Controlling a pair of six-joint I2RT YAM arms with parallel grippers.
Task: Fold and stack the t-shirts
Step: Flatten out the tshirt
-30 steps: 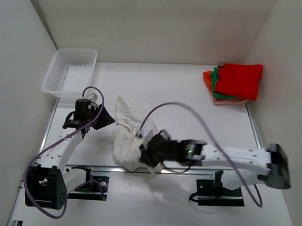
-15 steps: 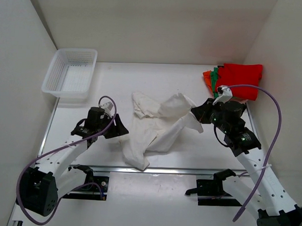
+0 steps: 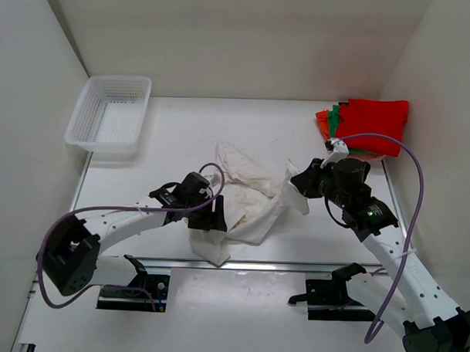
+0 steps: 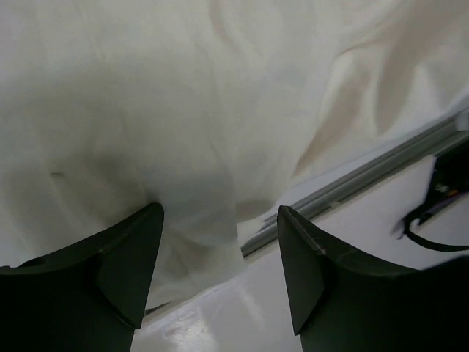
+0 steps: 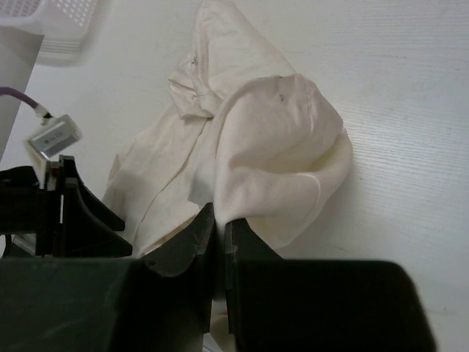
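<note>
The white t-shirt [image 3: 246, 188] lies crumpled mid-table, its near-left end at the table's near edge. The right gripper [image 3: 300, 182] is clamped on its right edge (fingers pressed together on a fold). The left gripper [image 3: 210, 221], fingers spread, sits over the near-left cloth. The folded red, green and orange t-shirts [image 3: 368, 126] are stacked far right, and a white mesh basket [image 3: 78, 110] stands far left.

I work in a robot lab cell, not a home. My flat white worktop [image 3: 252, 130] is boxed in by bare white panel walls [image 3: 239, 45] along its far, left and right edges. My left arm [image 3: 117, 222] and right arm [image 3: 394, 251] stand on black base plates on the near side of a silver metal rail [image 3: 278, 264], and a loose purple cable [image 3: 379, 136] loops overhead.
</note>
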